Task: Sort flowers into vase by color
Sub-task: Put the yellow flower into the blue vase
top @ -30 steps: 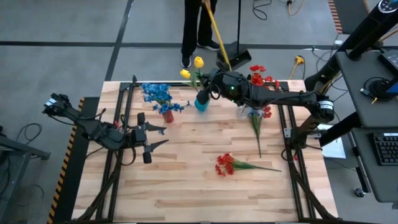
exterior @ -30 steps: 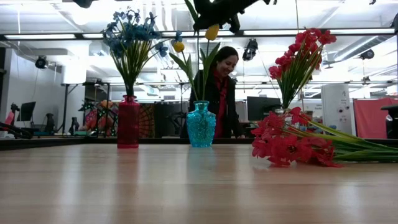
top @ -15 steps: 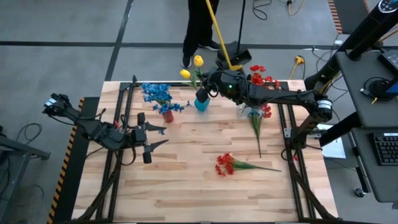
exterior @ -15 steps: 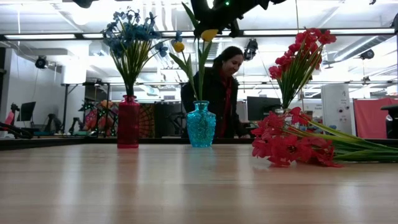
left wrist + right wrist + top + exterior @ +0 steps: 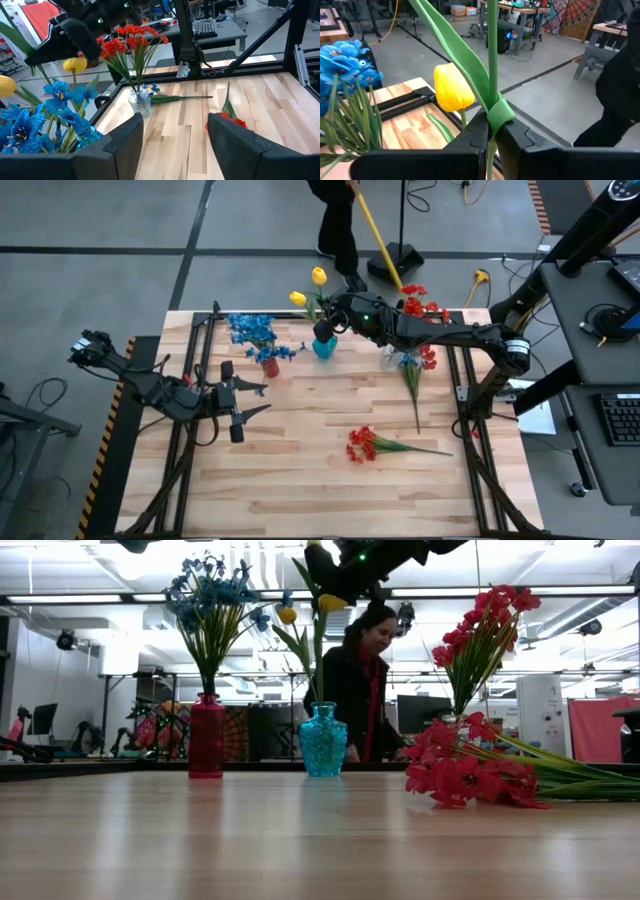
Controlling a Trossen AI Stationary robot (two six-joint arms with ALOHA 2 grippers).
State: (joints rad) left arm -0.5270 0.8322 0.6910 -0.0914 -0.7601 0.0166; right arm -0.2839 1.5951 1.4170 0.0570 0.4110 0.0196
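Note:
A yellow tulip (image 5: 451, 87) on a long green stem stands upright over the turquoise vase (image 5: 323, 346) at the table's far side. My right gripper (image 5: 325, 330) is shut on that stem. A second yellow bloom (image 5: 288, 614) shows beside it. Blue flowers (image 5: 250, 330) stand in a red vase (image 5: 207, 735). Red flowers (image 5: 420, 302) stand in a clear vase (image 5: 139, 101). One loose red spray (image 5: 365, 445) lies on the table, and a stem (image 5: 413, 395) lies by the clear vase. My left gripper (image 5: 252, 400) waits open at the table's left. My right gripper pinches the tulip's stem where a leaf wraps around it (image 5: 496, 114), between its two fingers. The fingers come about level from the table's right and lie across the stem. The stem stands upright, and its lower part (image 5: 319, 680) runs down to the turquoise vase's mouth.
A person (image 5: 365, 690) with a yellow-handled broom (image 5: 378, 242) stands just beyond the table's far edge. Black frame rails (image 5: 200, 360) run along the table's left and right sides. Bare wood (image 5: 300, 470) lies toward the near edge.
My right gripper has sunk a little and drifted toward the table's left with the tulip, which stays upright; its bloom sits lower over the turquoise vase. The person behind the table has stepped toward the right.

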